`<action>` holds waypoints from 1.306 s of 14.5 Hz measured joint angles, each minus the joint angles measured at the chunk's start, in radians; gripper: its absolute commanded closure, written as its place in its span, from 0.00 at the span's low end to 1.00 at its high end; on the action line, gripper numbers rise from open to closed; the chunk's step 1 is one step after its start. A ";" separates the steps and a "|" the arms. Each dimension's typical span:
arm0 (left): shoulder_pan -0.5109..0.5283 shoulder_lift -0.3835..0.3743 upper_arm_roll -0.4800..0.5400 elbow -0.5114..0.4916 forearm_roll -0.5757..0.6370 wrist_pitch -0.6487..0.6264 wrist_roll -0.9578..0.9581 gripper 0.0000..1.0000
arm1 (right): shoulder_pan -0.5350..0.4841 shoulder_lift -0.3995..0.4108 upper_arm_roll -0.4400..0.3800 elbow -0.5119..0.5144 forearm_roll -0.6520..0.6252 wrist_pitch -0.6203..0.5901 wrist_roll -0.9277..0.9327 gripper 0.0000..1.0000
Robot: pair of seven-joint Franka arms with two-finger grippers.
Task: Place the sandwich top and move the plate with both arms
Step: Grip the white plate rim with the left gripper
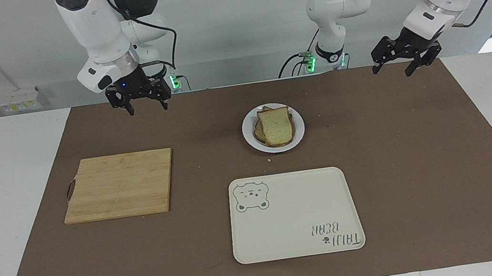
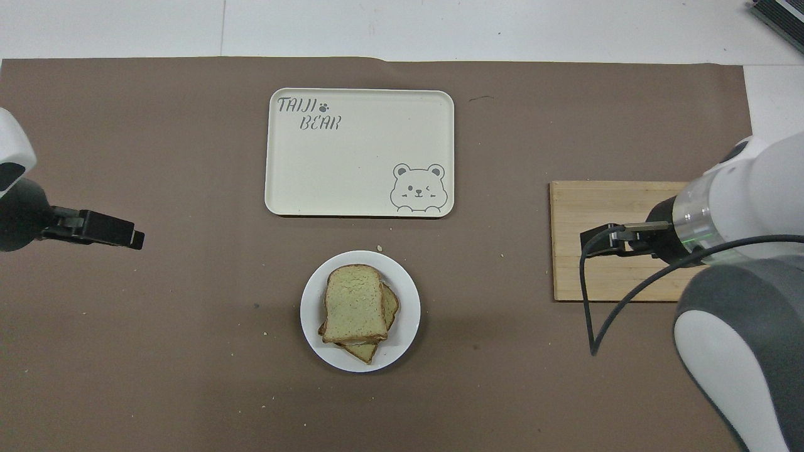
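Your right gripper (image 1: 139, 106) and left gripper (image 1: 402, 65) hang open and empty high over the desk. The sandwich top (image 1: 275, 126) sits loosely on the plate (image 1: 251, 139) mid-desk; tip the plate and bread slides off.

A white table (image 1: 9, 200) carries a wide brown paper mat (image 1: 414, 172) covering most of its top. Directly on the mat lie a small round glossy white plate (image 1: 298, 126), a rectangular cream tray with a bear drawing (image 1: 294, 215) farther from the robots, and a pale wooden cutting board (image 1: 119, 185) toward the right arm's end.
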State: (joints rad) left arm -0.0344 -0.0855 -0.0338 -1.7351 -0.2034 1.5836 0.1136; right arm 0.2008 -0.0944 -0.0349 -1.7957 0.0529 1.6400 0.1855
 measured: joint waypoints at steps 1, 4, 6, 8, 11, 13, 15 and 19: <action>-0.003 -0.008 -0.003 -0.036 -0.022 0.033 0.001 0.00 | -0.016 0.000 0.000 0.000 0.000 -0.009 -0.005 0.00; -0.026 -0.023 -0.008 -0.128 -0.081 0.123 0.006 0.00 | -0.062 0.000 0.000 -0.002 0.000 -0.040 -0.040 0.00; -0.048 -0.033 -0.009 -0.185 -0.116 0.182 0.013 0.00 | -0.104 0.000 0.000 -0.002 0.000 -0.060 -0.082 0.00; -0.066 -0.038 -0.009 -0.240 -0.151 0.243 0.025 0.00 | -0.144 0.000 -0.001 -0.002 0.000 -0.067 -0.113 0.00; -0.085 -0.037 -0.010 -0.342 -0.203 0.352 0.076 0.00 | -0.181 0.000 0.000 0.000 0.000 -0.066 -0.122 0.00; -0.102 -0.037 -0.010 -0.417 -0.258 0.425 0.107 0.00 | -0.197 0.000 -0.001 0.006 0.000 -0.062 -0.122 0.00; -0.140 -0.035 -0.009 -0.491 -0.309 0.515 0.114 0.00 | -0.214 -0.001 -0.001 0.028 0.000 -0.061 -0.122 0.00; -0.243 -0.016 -0.012 -0.634 -0.477 0.678 0.168 0.00 | -0.223 -0.007 -0.008 0.084 0.000 -0.062 -0.122 0.00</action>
State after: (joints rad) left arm -0.2770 -0.1019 -0.0459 -2.3688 -0.6800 2.2616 0.2820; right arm -0.0221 -0.1019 -0.0429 -1.7114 0.0525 1.5776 0.0636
